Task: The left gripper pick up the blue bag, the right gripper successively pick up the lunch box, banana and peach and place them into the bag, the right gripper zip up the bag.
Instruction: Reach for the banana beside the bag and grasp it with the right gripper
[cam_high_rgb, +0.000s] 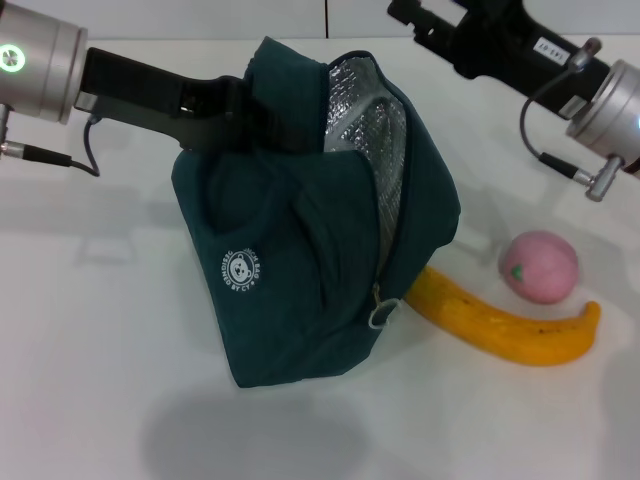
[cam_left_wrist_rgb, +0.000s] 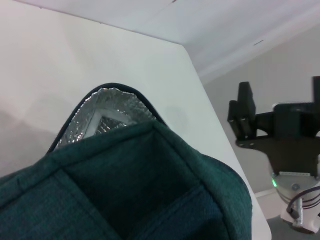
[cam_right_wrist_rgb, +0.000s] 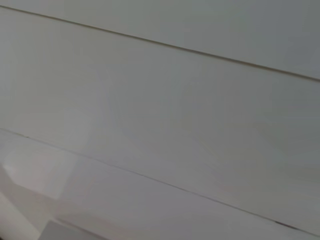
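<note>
My left gripper (cam_high_rgb: 262, 118) pinches the blue bag (cam_high_rgb: 310, 260) by its top edge, lifted and tilted off the table (cam_high_rgb: 90, 300); bag contents hidden. My right gripper (cam_high_rgb: 415, 15) sits high at the far edge, cut off. Banana (cam_high_rgb: 500, 322) and peach (cam_high_rgb: 539, 266) lie beside the bag.

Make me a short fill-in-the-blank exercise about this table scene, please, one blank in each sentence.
1. The left gripper holds the dark teal fabric bag by its ____ edge.
2. The bag's lining is ____ foil.
3. The round pink peach lies on the white table beside the long yellow ____.

Missing words: top; silver; banana
</note>
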